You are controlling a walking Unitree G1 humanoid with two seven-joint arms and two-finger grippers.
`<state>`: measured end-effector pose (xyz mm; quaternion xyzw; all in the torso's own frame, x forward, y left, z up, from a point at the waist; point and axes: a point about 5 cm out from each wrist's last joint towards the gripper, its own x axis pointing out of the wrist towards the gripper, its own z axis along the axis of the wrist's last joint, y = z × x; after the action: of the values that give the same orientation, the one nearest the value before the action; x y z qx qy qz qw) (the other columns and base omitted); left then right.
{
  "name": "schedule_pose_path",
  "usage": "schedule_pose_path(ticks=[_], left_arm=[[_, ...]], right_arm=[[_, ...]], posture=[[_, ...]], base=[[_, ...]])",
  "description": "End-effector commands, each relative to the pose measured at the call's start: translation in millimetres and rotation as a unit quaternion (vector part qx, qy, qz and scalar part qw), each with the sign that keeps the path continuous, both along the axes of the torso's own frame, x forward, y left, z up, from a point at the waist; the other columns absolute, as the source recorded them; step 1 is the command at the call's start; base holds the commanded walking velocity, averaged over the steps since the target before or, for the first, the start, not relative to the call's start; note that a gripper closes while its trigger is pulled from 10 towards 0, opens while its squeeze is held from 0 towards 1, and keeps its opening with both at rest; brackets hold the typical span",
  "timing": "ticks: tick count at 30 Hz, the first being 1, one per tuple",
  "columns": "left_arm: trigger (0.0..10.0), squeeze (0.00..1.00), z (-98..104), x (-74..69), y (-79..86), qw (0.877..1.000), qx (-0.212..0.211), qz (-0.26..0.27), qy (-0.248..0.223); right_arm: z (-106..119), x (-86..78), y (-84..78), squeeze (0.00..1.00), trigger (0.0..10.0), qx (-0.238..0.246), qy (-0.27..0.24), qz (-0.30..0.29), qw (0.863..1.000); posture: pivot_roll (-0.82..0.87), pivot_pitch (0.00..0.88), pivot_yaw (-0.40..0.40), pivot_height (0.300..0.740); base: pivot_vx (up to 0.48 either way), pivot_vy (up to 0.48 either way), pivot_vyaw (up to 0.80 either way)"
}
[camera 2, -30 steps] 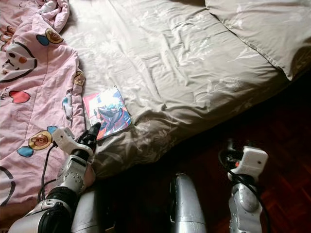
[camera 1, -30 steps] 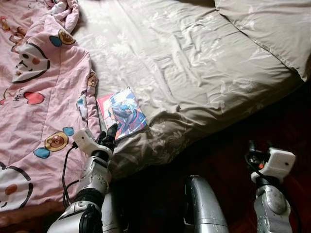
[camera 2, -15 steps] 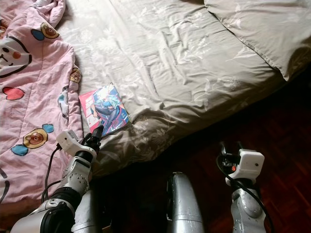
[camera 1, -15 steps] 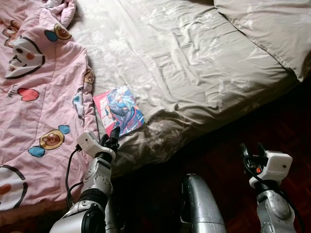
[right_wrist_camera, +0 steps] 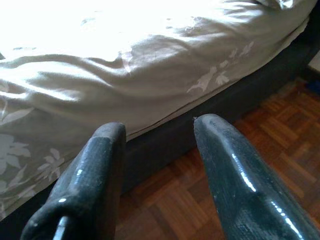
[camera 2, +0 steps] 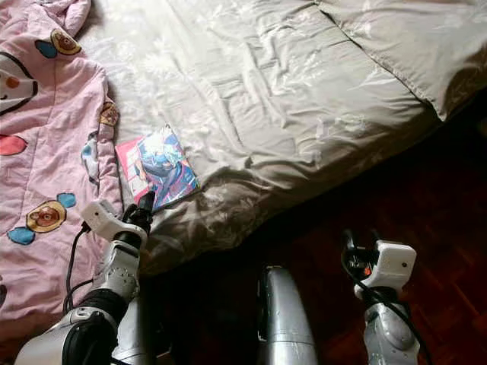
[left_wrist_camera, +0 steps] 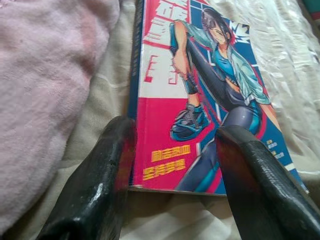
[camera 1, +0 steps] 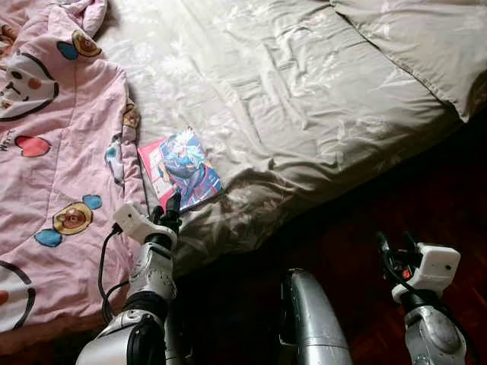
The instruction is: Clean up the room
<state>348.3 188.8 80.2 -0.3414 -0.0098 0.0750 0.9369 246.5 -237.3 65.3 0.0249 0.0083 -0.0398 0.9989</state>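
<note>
A comic book lay flat on the bed, near its lower edge and just beside a pink blanket printed with cartoon bears and faces. The book's cover was face up, showing a drawn figure in blue against red and white panels. The grey sheet under it was rumpled, with a pale leaf pattern, and a pillow in the same cloth sat at the bed's far right corner.

The left claw was at the book's near edge. In the left wrist view its two fingers stood spread, one on each side of the book's near end, one finger close to the spine side and the other over the cover's opposite corner. Whether either finger touched the book could not be told. A fold of the pink blanket lay just beside the spine in that view.

The right claw hung low over the dark wooden floor, well apart from the book. In the right wrist view its fingers were spread and held nothing, pointing at the side of the bed where the sheet draped over the dark frame above parquet.

A black cable looped from the left wrist housing down along the silver forearm.
</note>
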Motion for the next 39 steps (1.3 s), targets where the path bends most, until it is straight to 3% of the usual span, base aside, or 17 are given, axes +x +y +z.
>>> schedule_pose_path(ticks=[1, 7, 13, 19, 27, 28, 29, 30, 31, 32, 39], left_arm=[[10.0, 0.00, -13, -6.3, -2.2, 1.000, -0.002, 0.001, 0.030], [10.0, 0.00, -21, -9.7, -2.0, 0.998, 0.006, 0.016, 0.058], [10.0, 0.00, -24, -10.3, -9.3, 0.998, -0.038, 0.000, 0.054], [10.0, 0.00, -28, -10.5, -17.0, 0.988, -0.148, -0.008, 0.039], [9.9, 0.00, -30, -11.2, -17.5, 0.988, -0.153, -0.016, 0.035], [6.9, 0.00, -30, -11.4, -17.3, 0.987, -0.156, -0.015, 0.035], [5.1, 0.00, -31, -11.7, -17.3, 0.986, -0.160, -0.014, 0.036], [1.9, 0.00, -31, -12.0, -17.3, 0.985, -0.167, -0.013, 0.036], [0.5, 0.00, -32, -12.3, -17.3, 0.985, -0.170, -0.013, 0.036], [0.0, 0.00, -32, -12.8, -17.4, 0.984, -0.173, -0.013, 0.036], [0.0, 0.00, -37, -15.7, -21.4, 0.979, -0.201, -0.022, 0.039]], right_arm=[[-5, -6.9, -2.3, 0.00, 10.0, 0.005, 0.014, -0.006, 1.000], [-4, -8.3, -2.7, 0.00, 10.0, 0.003, 0.017, -0.006, 1.000], [-2, -11.1, -4.3, 0.00, 10.0, 0.001, 0.019, -0.006, 1.000], [-4, -15.4, -4.1, 0.00, 10.0, 0.000, 0.026, -0.005, 1.000], [-5, -16.9, -2.4, 0.00, 10.0, 0.000, 0.032, -0.002, 1.000], [-5, -16.9, -2.4, 0.00, 10.0, 0.000, 0.032, -0.001, 0.999], [-5, -16.9, -2.3, 0.00, 10.0, 0.000, 0.032, -0.001, 0.999], [-5, -16.8, -2.4, 0.00, 10.0, 0.000, 0.032, 0.000, 0.999], [-5, -16.8, -2.5, 0.00, 10.0, 0.000, 0.033, 0.000, 0.999], [-4, -16.8, -2.9, 0.00, 10.0, -0.001, 0.033, 0.000, 0.999], [-3, -18.1, -6.1, 0.00, 10.0, -0.003, 0.033, -0.004, 0.999]], posture=[[-0.18, 0.363, -0.071, 0.573], [-0.20, 0.370, -0.074, 0.573], [-0.21, 0.381, -0.081, 0.573], [-0.22, 0.388, -0.088, 0.573], [-0.22, 0.391, -0.096, 0.573], [-0.22, 0.391, -0.096, 0.573], [-0.22, 0.391, -0.096, 0.573], [-0.22, 0.391, -0.096, 0.573], [-0.22, 0.391, -0.097, 0.573], [-0.22, 0.390, -0.097, 0.573], [-0.23, 0.392, -0.097, 0.573]], base=[[0.000, 0.000, 0.00], [0.000, 0.000, 0.00], [0.000, 0.000, 0.00], [0.000, 0.000, 0.00], [0.000, 0.000, 0.00], [0.000, 0.000, 0.00], [0.000, 0.000, 0.00], [0.000, 0.000, 0.00], [0.000, 0.000, 0.00], [0.000, 0.000, 0.00], [0.000, 0.000, 0.00]])
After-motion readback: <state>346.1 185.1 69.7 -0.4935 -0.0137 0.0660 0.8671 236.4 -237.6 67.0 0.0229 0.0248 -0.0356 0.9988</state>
